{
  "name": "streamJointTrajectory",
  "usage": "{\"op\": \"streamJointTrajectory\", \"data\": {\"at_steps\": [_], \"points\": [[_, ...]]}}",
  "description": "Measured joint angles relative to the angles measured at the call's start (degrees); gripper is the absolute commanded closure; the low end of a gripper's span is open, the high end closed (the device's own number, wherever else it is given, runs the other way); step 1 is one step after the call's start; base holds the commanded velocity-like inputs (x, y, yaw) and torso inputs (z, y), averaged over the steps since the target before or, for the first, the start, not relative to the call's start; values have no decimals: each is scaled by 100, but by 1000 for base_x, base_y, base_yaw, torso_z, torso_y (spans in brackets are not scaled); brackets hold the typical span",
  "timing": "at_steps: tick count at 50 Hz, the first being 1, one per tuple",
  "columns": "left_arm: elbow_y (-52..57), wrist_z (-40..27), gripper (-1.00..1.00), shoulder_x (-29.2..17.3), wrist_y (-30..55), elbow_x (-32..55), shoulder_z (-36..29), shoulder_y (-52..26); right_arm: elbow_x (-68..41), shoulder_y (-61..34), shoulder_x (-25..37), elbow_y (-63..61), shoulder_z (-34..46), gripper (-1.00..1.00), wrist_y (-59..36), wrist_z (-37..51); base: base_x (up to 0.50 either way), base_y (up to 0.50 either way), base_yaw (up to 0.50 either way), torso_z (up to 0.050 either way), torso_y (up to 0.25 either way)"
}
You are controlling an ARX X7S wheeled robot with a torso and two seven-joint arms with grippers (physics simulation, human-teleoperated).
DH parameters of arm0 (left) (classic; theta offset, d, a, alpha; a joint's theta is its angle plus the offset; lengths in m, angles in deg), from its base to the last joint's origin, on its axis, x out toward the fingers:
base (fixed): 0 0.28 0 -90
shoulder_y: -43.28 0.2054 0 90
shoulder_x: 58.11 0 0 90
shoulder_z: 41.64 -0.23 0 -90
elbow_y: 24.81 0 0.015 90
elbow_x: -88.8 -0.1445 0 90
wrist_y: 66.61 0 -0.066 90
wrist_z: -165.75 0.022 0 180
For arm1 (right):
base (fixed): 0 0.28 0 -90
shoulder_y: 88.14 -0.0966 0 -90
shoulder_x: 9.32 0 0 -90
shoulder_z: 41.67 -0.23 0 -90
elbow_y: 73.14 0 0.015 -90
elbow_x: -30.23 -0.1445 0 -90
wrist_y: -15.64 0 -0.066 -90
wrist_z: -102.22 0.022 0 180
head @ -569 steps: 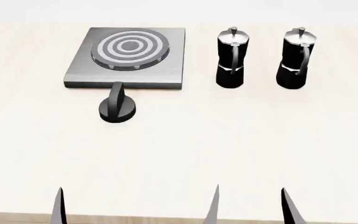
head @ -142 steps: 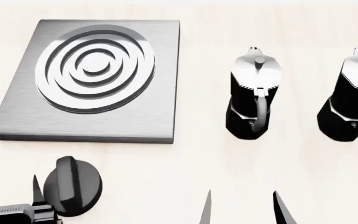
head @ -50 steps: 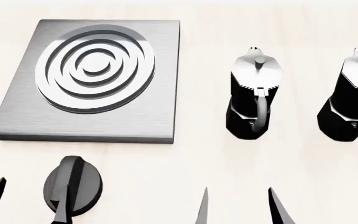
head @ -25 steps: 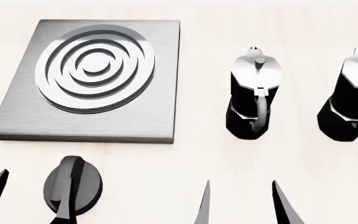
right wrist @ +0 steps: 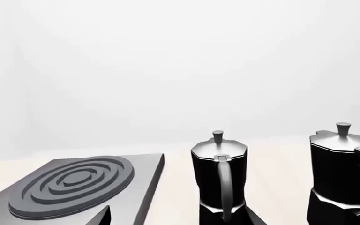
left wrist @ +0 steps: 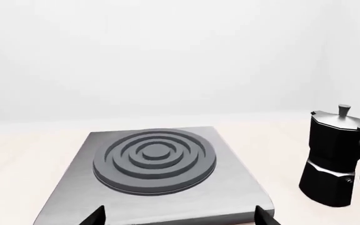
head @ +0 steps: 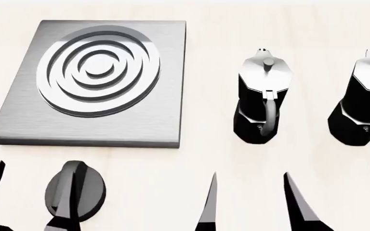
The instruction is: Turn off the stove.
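Observation:
The stove is a square brushed-grey plate [head: 18, 120] with a ringed round burner [head: 98, 72], at the upper left of the head view. Its black ridged knob [head: 90, 192] sits apart on the table, just in front of the plate. My left gripper [head: 27, 197] is open. One finger is left of the knob and the other finger [head: 66, 204] overlaps the knob's ridge. The knob is out of the left wrist view, where the left gripper [left wrist: 180, 218] faces the plate [left wrist: 236, 187]. My right gripper [head: 254, 207] is open and empty, in front of the moka pots.
Two black-and-silver moka pots [head: 262, 103] [head: 363, 103] stand right of the stove on the pale wooden table [head: 198, 154]. In the right wrist view the right gripper [right wrist: 176, 218] points between the stove [right wrist: 142, 187] and the nearer pot [right wrist: 221, 176].
Both grippers' fingertips have reached a little farther forward over the table. The left gripper's fingers have moved up alongside the knob. The stove, knob and pots have not moved.

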Motion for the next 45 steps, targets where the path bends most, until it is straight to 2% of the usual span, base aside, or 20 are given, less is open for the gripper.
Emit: {"op": "streamJointTrajectory", "data": {"at_steps": [45], "points": [[712,-233,-100,-108,411,262,122,-397,-170,-507,44,-428,11,-100,-334,100,0,0,0,0,0]]}}
